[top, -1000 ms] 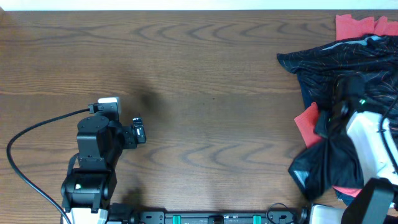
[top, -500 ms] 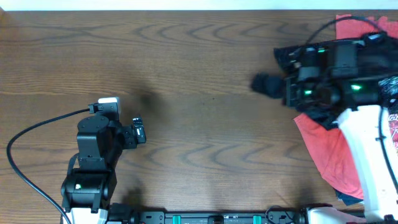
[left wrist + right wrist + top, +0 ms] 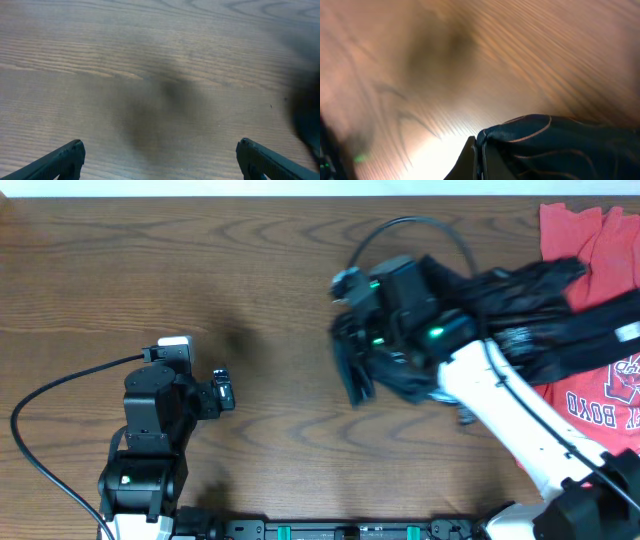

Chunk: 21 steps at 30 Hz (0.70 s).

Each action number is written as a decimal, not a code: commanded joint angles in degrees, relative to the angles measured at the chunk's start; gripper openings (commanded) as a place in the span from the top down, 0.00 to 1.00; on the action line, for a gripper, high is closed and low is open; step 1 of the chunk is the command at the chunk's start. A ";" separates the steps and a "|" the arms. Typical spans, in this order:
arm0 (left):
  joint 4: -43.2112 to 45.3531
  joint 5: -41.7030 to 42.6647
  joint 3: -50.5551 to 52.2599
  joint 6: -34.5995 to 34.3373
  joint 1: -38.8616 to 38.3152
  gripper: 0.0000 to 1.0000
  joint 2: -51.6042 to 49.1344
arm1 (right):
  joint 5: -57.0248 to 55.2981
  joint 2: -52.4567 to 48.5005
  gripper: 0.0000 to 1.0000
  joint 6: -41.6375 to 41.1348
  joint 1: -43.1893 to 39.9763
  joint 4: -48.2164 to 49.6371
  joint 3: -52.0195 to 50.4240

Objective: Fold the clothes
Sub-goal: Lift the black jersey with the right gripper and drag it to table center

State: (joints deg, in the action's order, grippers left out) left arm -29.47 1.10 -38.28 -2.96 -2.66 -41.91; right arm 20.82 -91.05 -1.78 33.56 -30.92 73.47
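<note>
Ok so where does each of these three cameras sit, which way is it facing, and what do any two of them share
Overhead: fixed above, looking straight down on the table; left arm and right arm both show.
Left wrist: on the left arm, facing down at bare wood; its open left tool frames the bottom corners.
Right wrist: on the right arm, low and tilted, blurred; right tool shut on the black jersey.
Shared: overhead and right wrist both show that jersey.

The surface point(image 3: 280, 270) was brown wood-grain, smooth and matt. The jersey point(image 3: 555, 145) was thin black cloth with a slight sheen. The red T-shirt point(image 3: 590, 230) at the far right corner was dull cloth.
</note>
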 commanded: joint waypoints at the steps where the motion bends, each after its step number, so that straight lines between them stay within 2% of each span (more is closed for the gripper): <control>1: 0.20 -0.11 -1.29 -0.28 0.35 0.02 0.04 | -2.84 -0.96 0.74 0.50 3.91 1.57 0.33; 2: 0.20 -0.11 -1.29 -0.28 0.35 0.02 0.04 | -8.00 -0.96 0.41 -0.37 4.50 1.42 0.33; 4: 0.20 -0.09 -1.29 -0.28 0.35 0.02 0.04 | -17.73 -0.55 0.08 -3.45 4.70 0.26 0.33; 5: 0.17 -0.07 -1.29 -0.31 0.35 0.02 0.04 | -24.50 -0.11 0.01 -6.25 4.17 -1.09 0.33; 8: 0.61 -0.04 -1.29 -2.12 0.33 0.02 0.04 | -34.05 1.42 0.01 -12.59 1.14 -5.03 0.33; 13: 3.37 0.52 -1.27 -10.23 0.33 0.02 -2.86 | -34.67 3.52 0.01 -17.05 -9.01 -12.66 0.33; 18: 9.66 11.04 -1.27 -11.13 -0.72 0.02 -12.66 | -32.15 3.72 0.01 -17.07 -19.08 -20.85 0.33; 21: 13.90 14.05 -1.27 -11.17 -2.99 0.02 -20.74 | -31.69 3.72 0.01 -17.09 -23.43 -24.85 0.33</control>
State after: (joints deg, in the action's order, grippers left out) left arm -17.17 9.02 -38.48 -12.49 -3.81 -56.58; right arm -10.57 -88.31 -17.37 13.17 -54.15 73.43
